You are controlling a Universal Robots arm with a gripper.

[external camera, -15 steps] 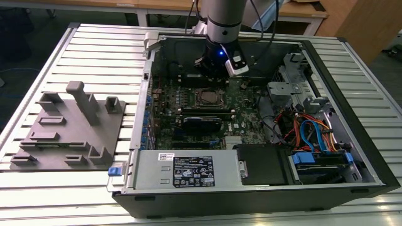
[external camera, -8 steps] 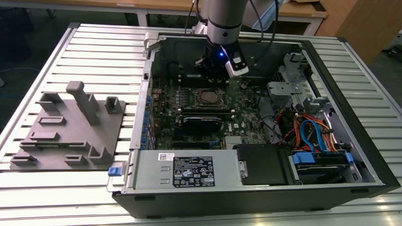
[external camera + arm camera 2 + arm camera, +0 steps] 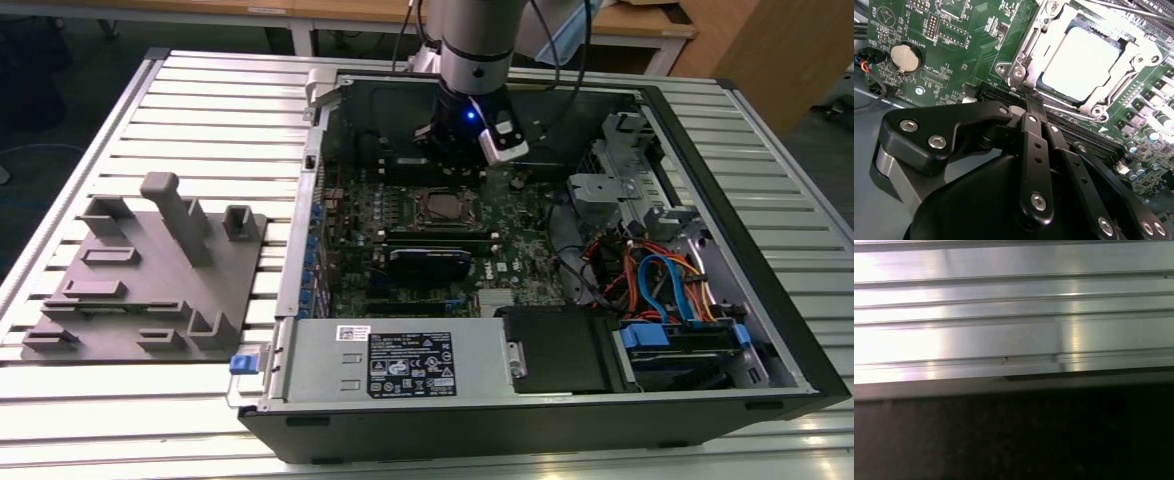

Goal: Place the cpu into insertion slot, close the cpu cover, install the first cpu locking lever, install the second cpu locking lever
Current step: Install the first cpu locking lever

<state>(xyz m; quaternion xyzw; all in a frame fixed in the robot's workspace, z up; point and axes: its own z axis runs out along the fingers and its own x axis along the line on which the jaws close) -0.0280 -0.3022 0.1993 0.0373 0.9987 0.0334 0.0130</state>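
Your gripper (image 3: 1033,100), clenched on nothing visible, hangs at a corner of the insertion slot (image 3: 438,207). The cpu (image 3: 1081,55) already sits there under the apparently lowered cpu cover (image 3: 1124,82), so a locking lever looks the likely target.

This looked like a robotics lab or workshop: a robot arm (image 3: 474,40) hung from the top centre of the exterior view over an open PC case (image 3: 561,430), which lay on its side on a slatted aluminium table (image 3: 134,420) with its green board (image 3: 454,235) and cables (image 3: 654,280) bare. At the left of the frame a grey fixture plate (image 3: 147,280) with pegs and holders sat on the same table. Along the top edge stood wooden desks (image 3: 641,25), with a wooden cabinet (image 3: 761,60) in the upper right corner.
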